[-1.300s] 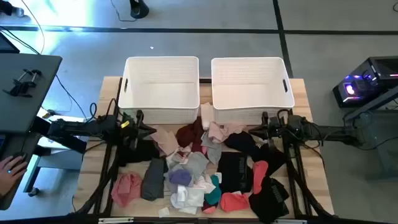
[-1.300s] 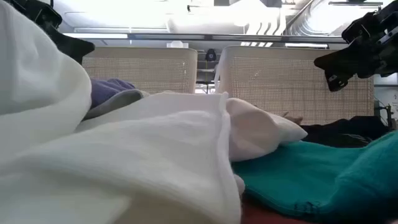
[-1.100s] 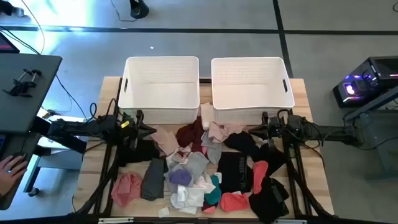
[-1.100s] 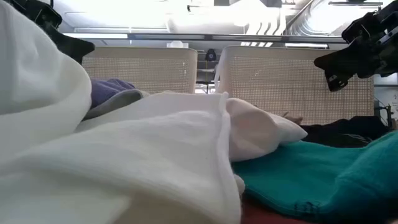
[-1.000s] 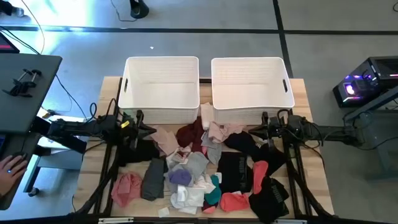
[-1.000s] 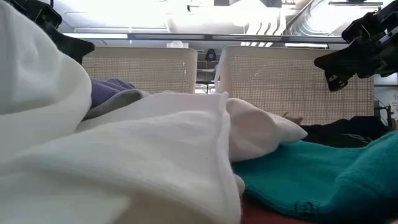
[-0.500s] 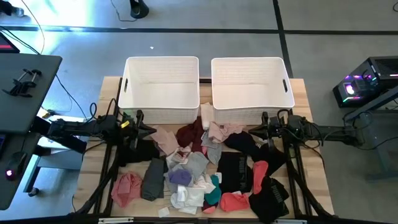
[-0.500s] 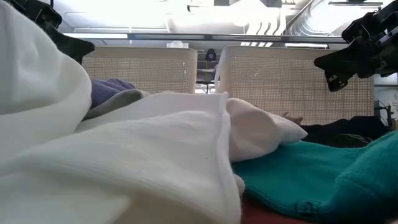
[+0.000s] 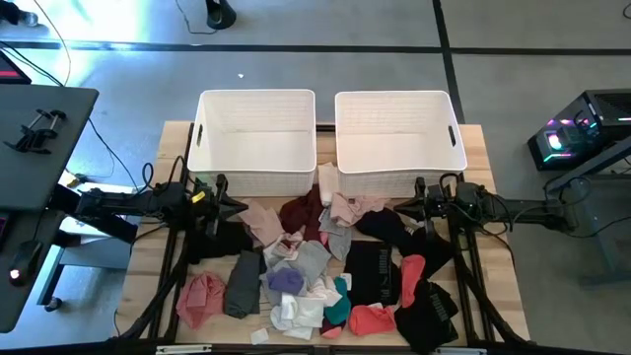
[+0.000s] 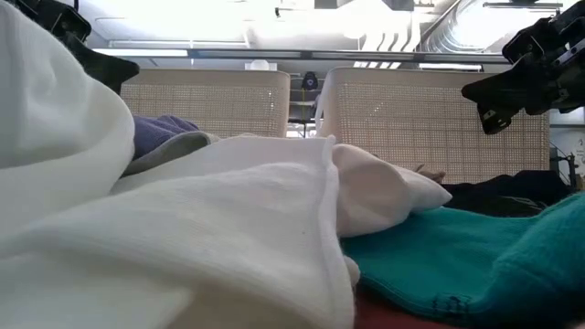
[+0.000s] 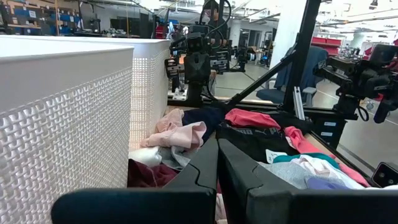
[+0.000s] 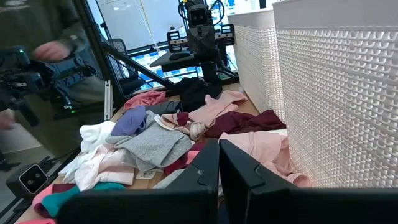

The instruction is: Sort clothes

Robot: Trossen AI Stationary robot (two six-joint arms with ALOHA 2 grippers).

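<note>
Wooden bench (image 9: pixel 488 168) carries 2 white baskets (image 9: pixel 256 138) behind the heaped clothes (image 9: pixel 315 266). Left gripper (image 9: pixel 235 205) and right gripper (image 9: pixel 402 207) flank the heap, fingers shut and empty. Risk: overlapping garments may snag, lifting several together.

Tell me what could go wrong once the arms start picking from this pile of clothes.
The clothes lie tangled and overlapping, so one grab may drag several pieces along. A pink garment lies right against the right basket, so a reach there might nudge it. Both baskets hold nothing yet, and the left basket stands close beside the other, inviting wrong drops.
</note>
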